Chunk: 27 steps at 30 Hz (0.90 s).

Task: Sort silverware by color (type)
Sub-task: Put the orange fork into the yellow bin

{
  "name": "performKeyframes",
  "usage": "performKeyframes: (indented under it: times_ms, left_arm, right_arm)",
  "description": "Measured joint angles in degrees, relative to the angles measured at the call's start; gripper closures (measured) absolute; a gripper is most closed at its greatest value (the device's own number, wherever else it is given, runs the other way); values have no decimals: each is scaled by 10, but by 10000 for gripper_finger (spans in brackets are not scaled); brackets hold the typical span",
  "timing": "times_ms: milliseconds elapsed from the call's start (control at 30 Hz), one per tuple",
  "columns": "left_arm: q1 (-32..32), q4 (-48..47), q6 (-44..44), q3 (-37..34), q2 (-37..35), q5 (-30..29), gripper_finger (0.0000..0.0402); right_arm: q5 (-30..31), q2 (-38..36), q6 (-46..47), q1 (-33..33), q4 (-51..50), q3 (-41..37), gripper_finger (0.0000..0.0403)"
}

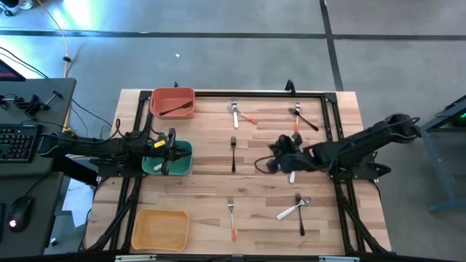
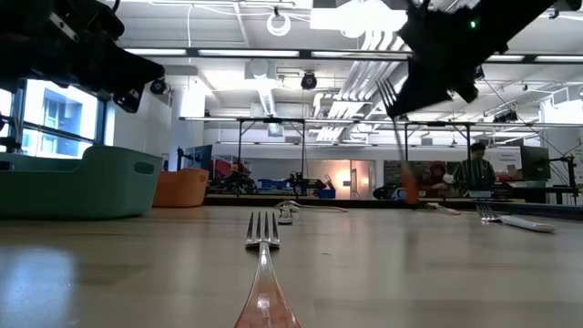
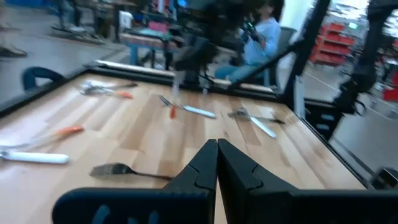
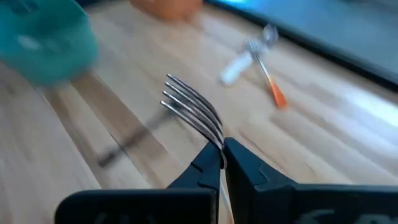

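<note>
My right gripper hovers over the middle of the table, shut on a silver fork with an orange handle. My left gripper is shut and empty above the green bin. One black utensil lies in the red-orange bin. Loose silverware lies flat on the wood: a black fork, a white-handled spoon crossed with an orange-handled fork, a black utensil crossed with an orange-handled one, an orange-handled fork, and a white-handled spoon crossed with a black fork. My right gripper pinches the fork's neck just behind the tines between its two fingers. The tines stick out past the fingertips. In the low view the fork is lifted clear of the table, nearly upright, tines up and orange handle end hanging down.
A yellow bin sits at the near left corner. A black frame runs along the table's far and side edges. Bare wood lies between the black fork and the near row of silverware. People sit in the room beyond the table.
</note>
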Motion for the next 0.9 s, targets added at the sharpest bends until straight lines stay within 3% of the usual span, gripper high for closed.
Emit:
performKeyframes:
  times_ms: [100,267,567,767,900]
  left_arm:
    - [0,6,0,0,-1,-27,401]
    - [0,0,-2,0,-1,-41,401]
    - [0,-1,8,0,-1,-32,401]
    - [0,0,17,0,-1,32,401]
    - [0,-7,-4,0,-1,36,400]
  right_arm:
    - [44,26,-25,26,94,0,403]
    - [51,92,-105,50,287,0,403]
    - [-64,274,-265,79,702,18,403]
    - [-143,396,-310,79,737,149,403]
    - [-194,469,-341,78,736,263,403]
